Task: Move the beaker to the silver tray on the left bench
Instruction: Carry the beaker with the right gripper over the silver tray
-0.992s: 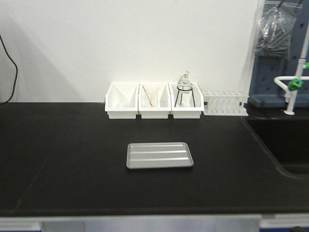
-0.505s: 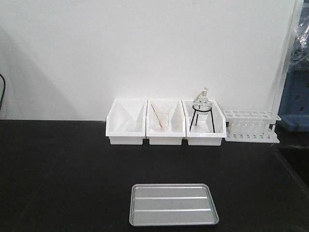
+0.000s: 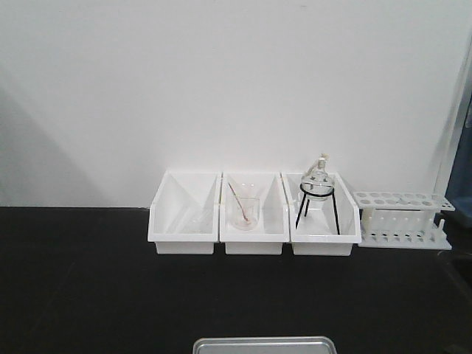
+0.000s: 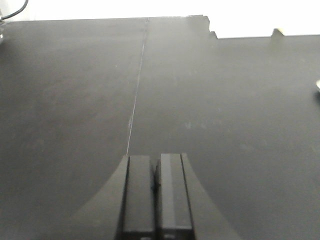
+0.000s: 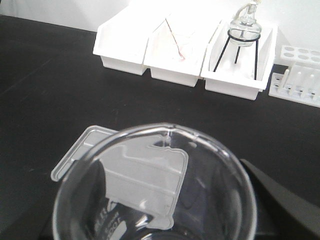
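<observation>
The clear glass beaker point(image 5: 200, 165) fills the lower half of the right wrist view, open mouth toward the camera. My right gripper point(image 5: 155, 220) is shut on it; one dark finger point(image 5: 282, 200) shows at its right side. The silver tray point(image 5: 80, 147) lies on the black bench top point(image 5: 45, 85) just beyond and below the beaker, partly seen through the glass. In the front view only the tray's far rim point(image 3: 264, 344) shows at the bottom edge. My left gripper point(image 4: 156, 159) is shut and empty, over the bare bench point(image 4: 75, 90).
Three white bins point(image 3: 184, 221) stand at the back by the wall. The middle one holds a beaker with a pink rod point(image 3: 245, 210), the right one a round flask on a black wire stand point(image 3: 317, 193). A white test-tube rack point(image 3: 402, 217) stands right of them.
The front view has moved closer to the bench. The bins look larger, the tray has slid to the bottom edge, and the sink and tap at the right have left the view.
</observation>
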Controlling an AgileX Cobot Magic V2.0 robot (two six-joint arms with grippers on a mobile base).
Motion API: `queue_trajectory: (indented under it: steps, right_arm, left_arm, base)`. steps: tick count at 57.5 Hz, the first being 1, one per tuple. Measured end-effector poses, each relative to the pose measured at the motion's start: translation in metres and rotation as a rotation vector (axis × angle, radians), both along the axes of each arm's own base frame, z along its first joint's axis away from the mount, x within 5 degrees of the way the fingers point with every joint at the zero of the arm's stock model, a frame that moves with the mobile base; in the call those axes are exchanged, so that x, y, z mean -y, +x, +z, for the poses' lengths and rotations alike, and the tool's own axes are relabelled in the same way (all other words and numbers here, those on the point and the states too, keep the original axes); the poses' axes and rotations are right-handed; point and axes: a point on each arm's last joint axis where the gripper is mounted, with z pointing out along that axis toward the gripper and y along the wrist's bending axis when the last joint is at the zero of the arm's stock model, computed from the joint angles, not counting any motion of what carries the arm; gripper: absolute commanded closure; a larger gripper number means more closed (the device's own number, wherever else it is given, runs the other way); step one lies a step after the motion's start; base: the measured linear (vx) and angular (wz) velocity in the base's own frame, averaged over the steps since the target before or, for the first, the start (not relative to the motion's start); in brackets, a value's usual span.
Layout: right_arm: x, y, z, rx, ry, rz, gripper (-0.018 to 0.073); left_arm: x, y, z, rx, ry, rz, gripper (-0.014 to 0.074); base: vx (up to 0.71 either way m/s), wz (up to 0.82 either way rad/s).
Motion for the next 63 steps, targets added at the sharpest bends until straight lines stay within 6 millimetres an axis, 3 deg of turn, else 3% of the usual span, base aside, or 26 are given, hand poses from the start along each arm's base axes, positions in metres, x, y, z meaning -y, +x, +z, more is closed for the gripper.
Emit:
queue_trajectory:
  steps: [63]
  right_arm:
    - [0.0007,0.0006,0.0002,0.009,-0.016,-0.004,0.0567]
  left_arm:
    - [0.0,0.0,0.0,0.0,0.0,0.0,0.0595]
  base:
    - [0.03,0.0]
